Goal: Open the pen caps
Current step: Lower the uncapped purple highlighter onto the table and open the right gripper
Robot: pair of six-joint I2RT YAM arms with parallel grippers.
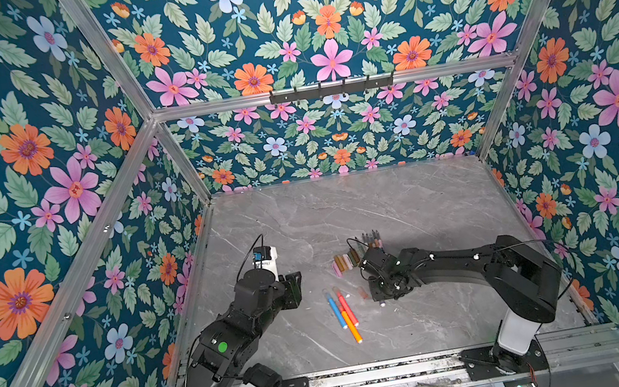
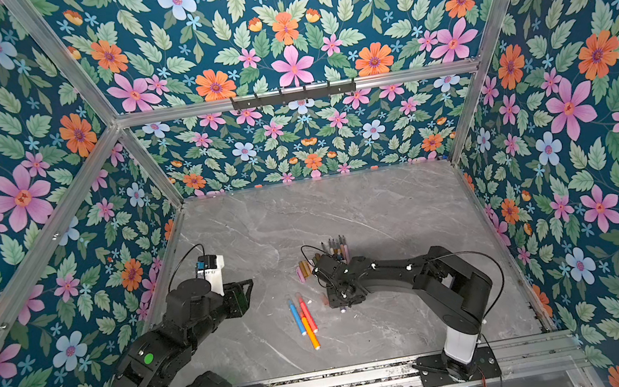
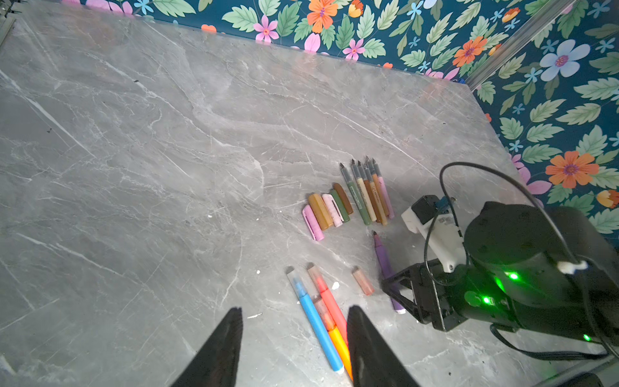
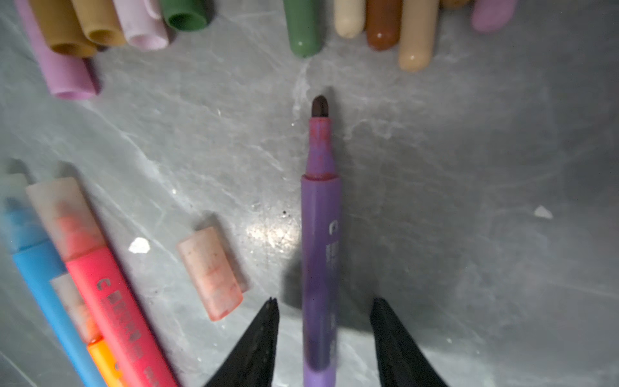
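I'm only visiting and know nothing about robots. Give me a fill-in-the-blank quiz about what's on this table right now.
1. The uncapped pen lying between the right fingers is coloured ____.
2. The left fingers are apart and hold ____.
3. The blue pen has its cap ____.

Missing words: purple; nothing; on.

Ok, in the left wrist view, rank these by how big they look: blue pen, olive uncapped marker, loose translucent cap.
1. blue pen, though it lies nearest the camera
2. olive marker
3. loose translucent cap, clearly smallest
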